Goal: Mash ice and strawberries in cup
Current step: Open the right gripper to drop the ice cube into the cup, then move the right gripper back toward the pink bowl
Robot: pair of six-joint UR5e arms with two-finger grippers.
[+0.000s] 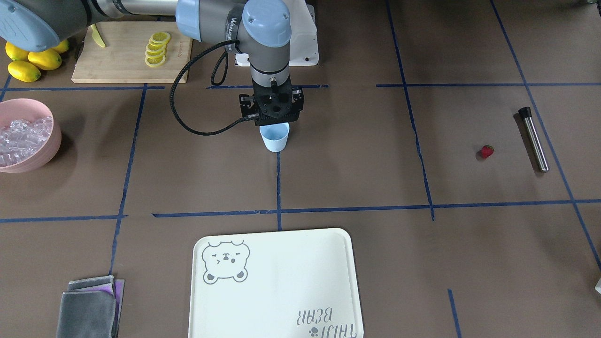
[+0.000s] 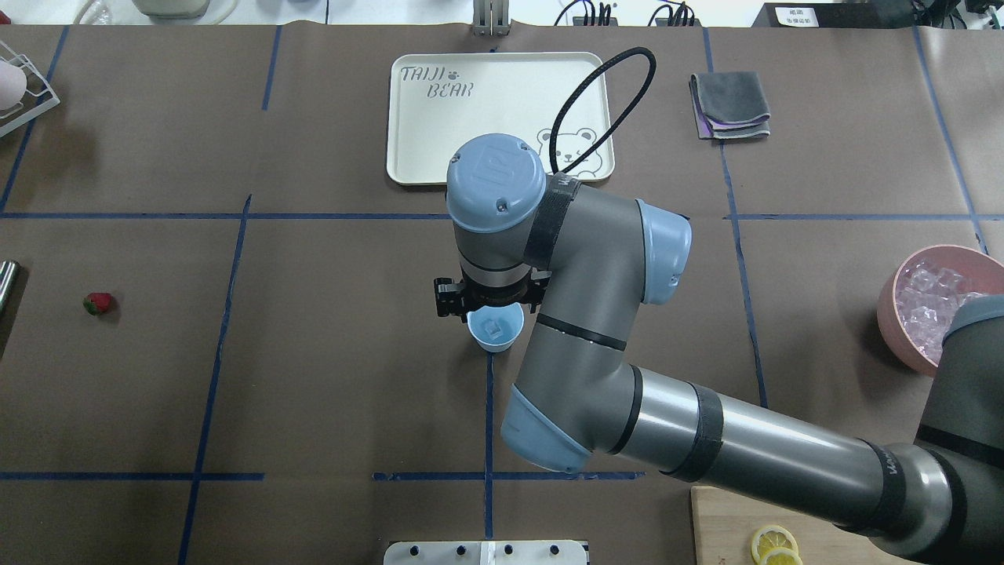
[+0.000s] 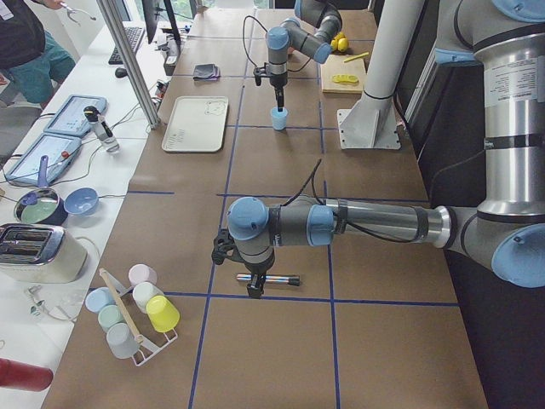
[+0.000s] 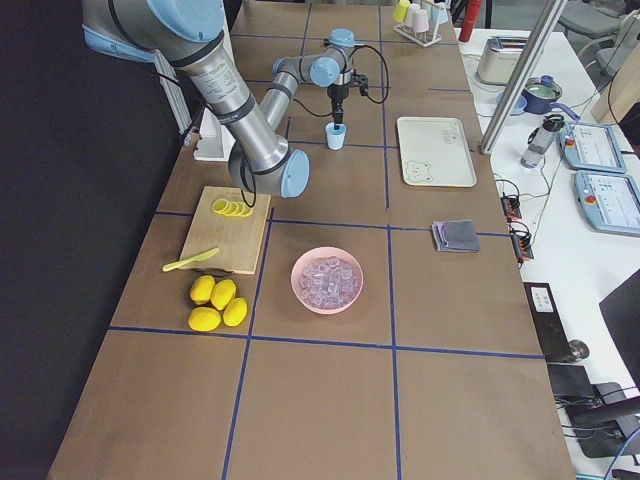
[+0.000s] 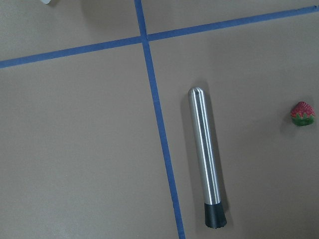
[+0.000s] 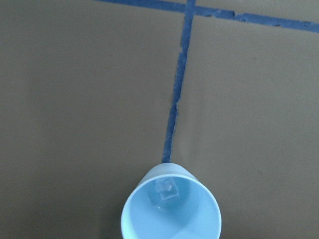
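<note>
The light blue cup (image 1: 274, 137) stands upright at the table's middle, with one clear ice cube (image 6: 166, 191) inside it. My right gripper (image 1: 273, 123) hangs straight above the cup (image 2: 510, 318); it looks open and holds nothing. More ice (image 1: 23, 136) fills the pink bowl (image 1: 49, 150). The strawberry (image 1: 487, 151) lies alone on the table, next to a steel muddler (image 1: 534, 139). My left gripper (image 3: 253, 285) hovers over the muddler (image 5: 205, 159); I cannot tell whether it is open or shut. The left wrist view also shows the strawberry (image 5: 302, 113).
A white bear tray (image 1: 281, 281) lies beyond the cup. A cutting board (image 1: 117, 65) holds lemon slices (image 1: 157, 47) and a yellow knife (image 1: 97, 36), with whole lemons (image 1: 28, 63) beside it. A grey cloth (image 1: 89, 307) lies folded. A rack of cups (image 3: 136, 311) stands at the left end.
</note>
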